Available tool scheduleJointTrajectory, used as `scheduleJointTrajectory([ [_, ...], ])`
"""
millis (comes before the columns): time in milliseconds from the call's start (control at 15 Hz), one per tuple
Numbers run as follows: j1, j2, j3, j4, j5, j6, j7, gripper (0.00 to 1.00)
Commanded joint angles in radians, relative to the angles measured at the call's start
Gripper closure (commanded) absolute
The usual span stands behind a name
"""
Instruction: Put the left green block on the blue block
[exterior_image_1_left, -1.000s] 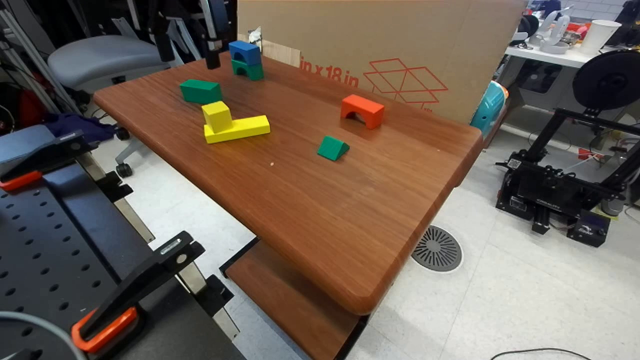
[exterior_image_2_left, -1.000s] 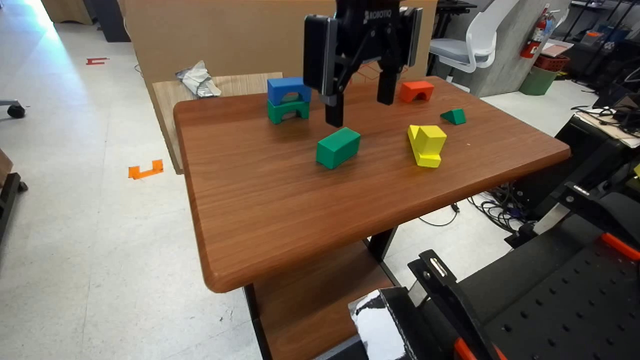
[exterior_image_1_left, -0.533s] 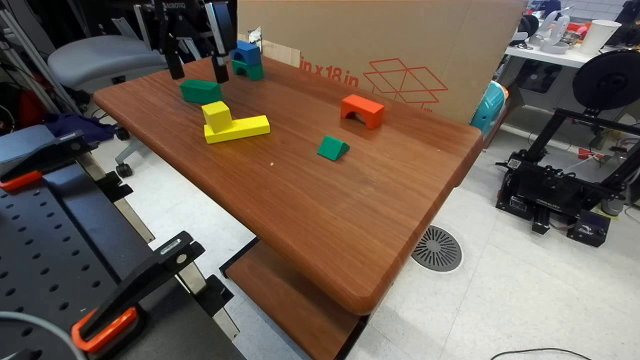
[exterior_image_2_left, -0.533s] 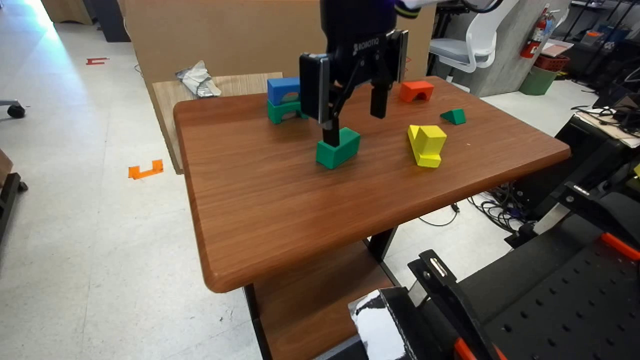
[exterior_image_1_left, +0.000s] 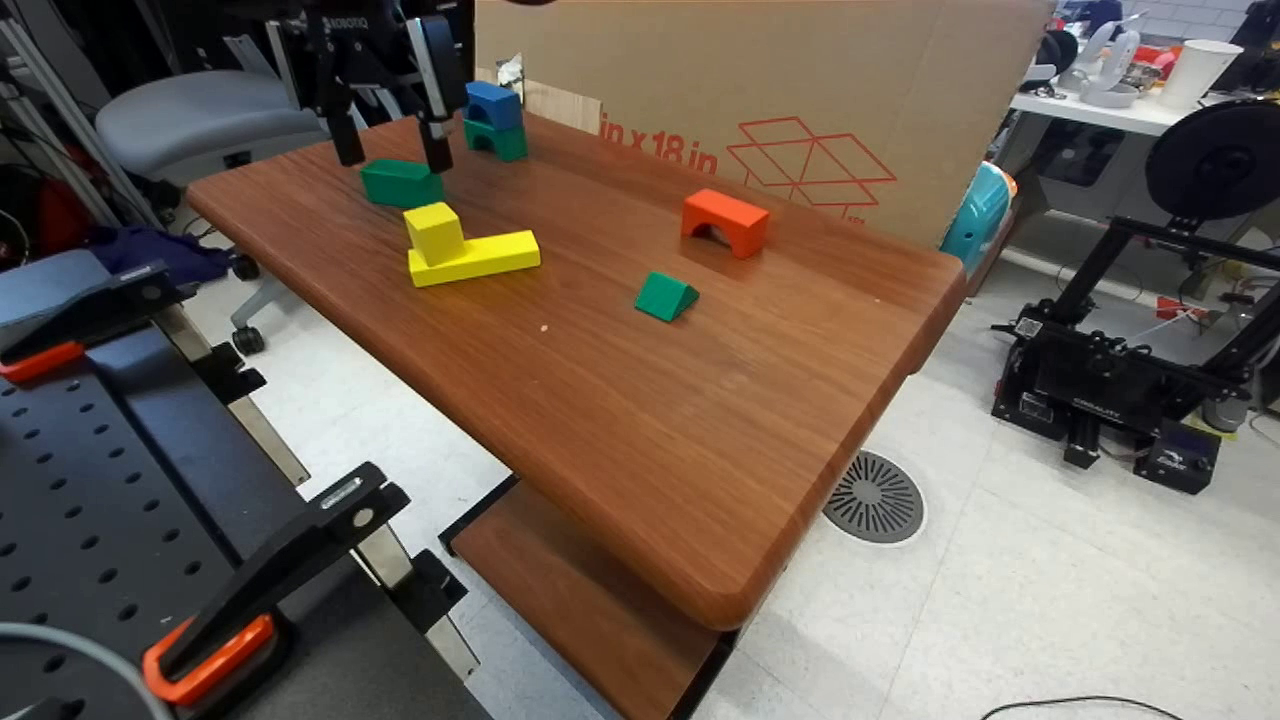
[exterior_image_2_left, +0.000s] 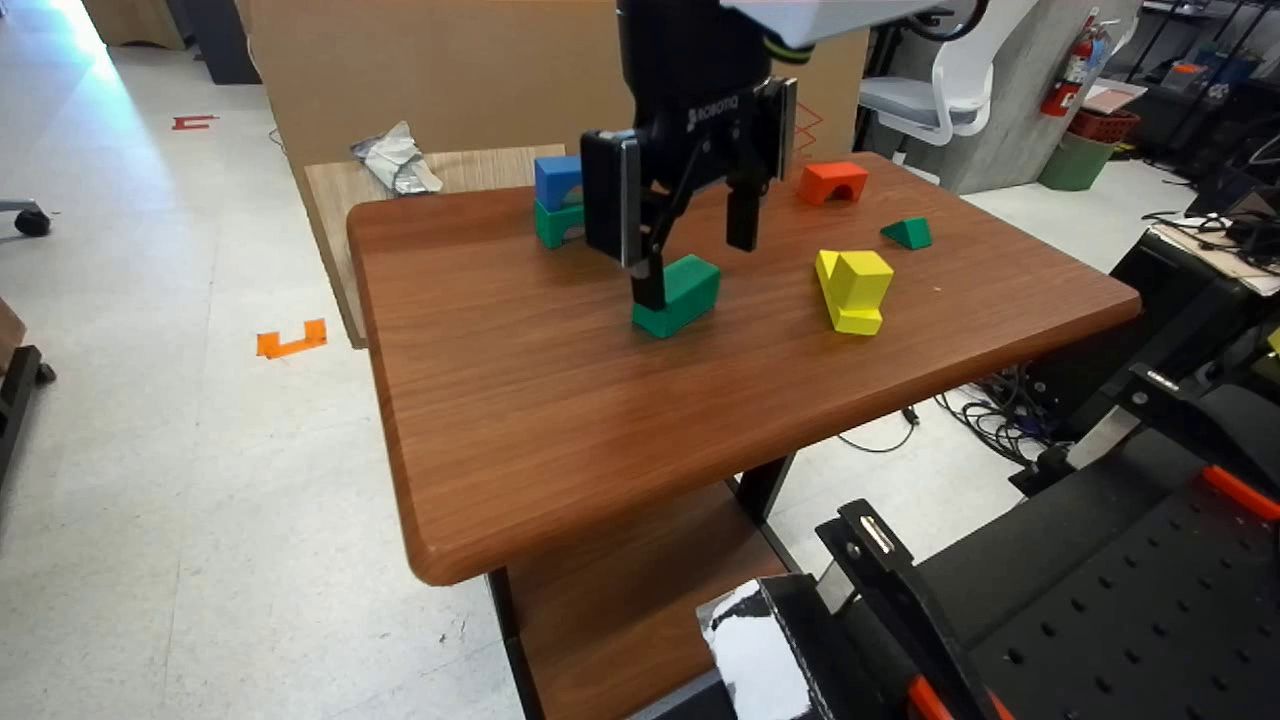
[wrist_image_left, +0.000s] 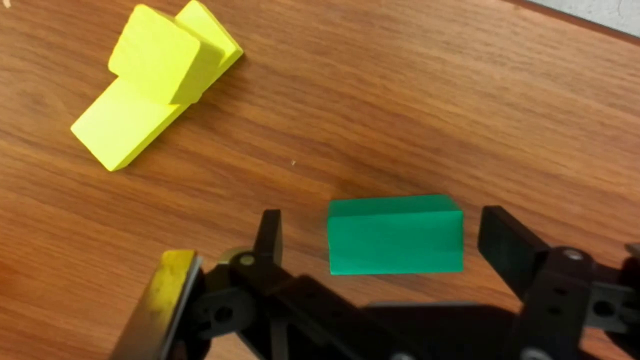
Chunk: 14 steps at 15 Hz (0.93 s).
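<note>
The left green block (exterior_image_1_left: 402, 185) is a wide plain block lying on the table; it also shows in an exterior view (exterior_image_2_left: 694, 290) and in the wrist view (wrist_image_left: 396, 245). The blue block (exterior_image_1_left: 493, 105) is arch-shaped and rests on a green arch (exterior_image_1_left: 497, 140); in an exterior view the blue block (exterior_image_2_left: 554, 182) is partly hidden behind my gripper. My gripper (exterior_image_2_left: 696, 268) is open and empty, low over the left green block. In the wrist view, my gripper's (wrist_image_left: 385, 235) fingers stand beyond the block's two short ends, with a gap at each side.
A yellow cube (exterior_image_1_left: 434, 235) sits on a long yellow block (exterior_image_1_left: 490, 258) close to the left green block. An orange arch (exterior_image_1_left: 725, 220) and a small green wedge (exterior_image_1_left: 666, 296) are farther along the table. A cardboard sheet (exterior_image_1_left: 620, 60) stands behind the table (exterior_image_1_left: 640, 420).
My gripper has come down toward the left green block, most of it in the first half second, and stays open. The blocks have not moved.
</note>
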Motion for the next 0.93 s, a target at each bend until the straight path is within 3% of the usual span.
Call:
scheduleJointTrajectory([
  [0, 0.014, 0.059, -0.012, 0.056, -0.015, -0.027, 0.0, 0.0],
  [200, 0.014, 0.097, -0.005, 0.092, -0.004, -0.055, -0.015, 0.02],
  [267, 0.014, 0.105, -0.002, 0.101, -0.002, -0.063, -0.019, 0.26],
  [400, 0.014, 0.102, 0.003, 0.104, 0.001, -0.06, -0.028, 0.28],
  [600, 0.008, 0.046, 0.009, 0.071, 0.006, -0.031, -0.03, 0.52],
  [867, -0.024, -0.053, 0.028, 0.025, 0.04, -0.009, -0.058, 0.59],
])
